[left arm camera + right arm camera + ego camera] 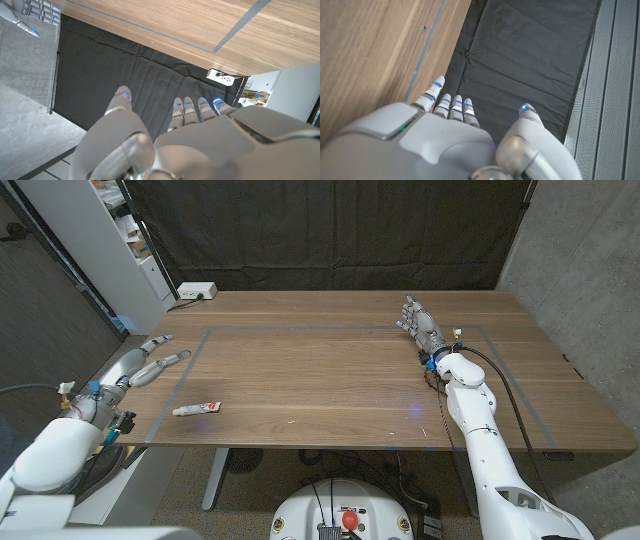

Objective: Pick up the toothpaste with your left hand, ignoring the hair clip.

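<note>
A small white toothpaste tube (197, 409) lies on the wooden table (330, 365) near its front edge, left of the middle. My left hand (143, 363) hovers at the table's left edge, behind and to the left of the tube, fingers spread and holding nothing; the left wrist view shows its back (200, 135) with fingers extended. My right hand (419, 320) stands at the far right of the table, fingers apart and empty, and its back (445, 135) fills the lower right wrist view. My right hand's fingers (30, 12) also appear in the left wrist view.
Grey tape lines (300, 330) mark a rectangle on the table. A white power strip (197, 290) sits at the back left corner. A white shelf unit (110, 240) stands beyond the left side. A black curtain (330, 230) hangs behind the table.
</note>
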